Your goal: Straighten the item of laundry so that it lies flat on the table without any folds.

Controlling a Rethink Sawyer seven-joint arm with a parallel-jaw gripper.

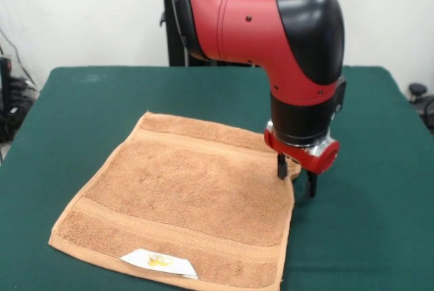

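The towel point(180, 203) lies spread on the green table point(74, 108), turned a little, with one edge facing the far side and its near edge running along the bottom of the front view. It looks nearly flat; the border bands run straight across it near the far and near edges, and a small white label point(159, 261) with a yellow mark sits on the near band. The gripper point(296, 177) is down at the towel's right corner, low over the cloth. Its two dark fingers point(282, 167) stand a little apart, one over the towel's edge and the other just outside it, above the bare table. The corner of the towel seems to rise slightly between them, as if pinched or lifted there, but from this angle I cannot tell whether the fingers truly have hold of it. The red and black arm point(271, 20) comes down above that corner.
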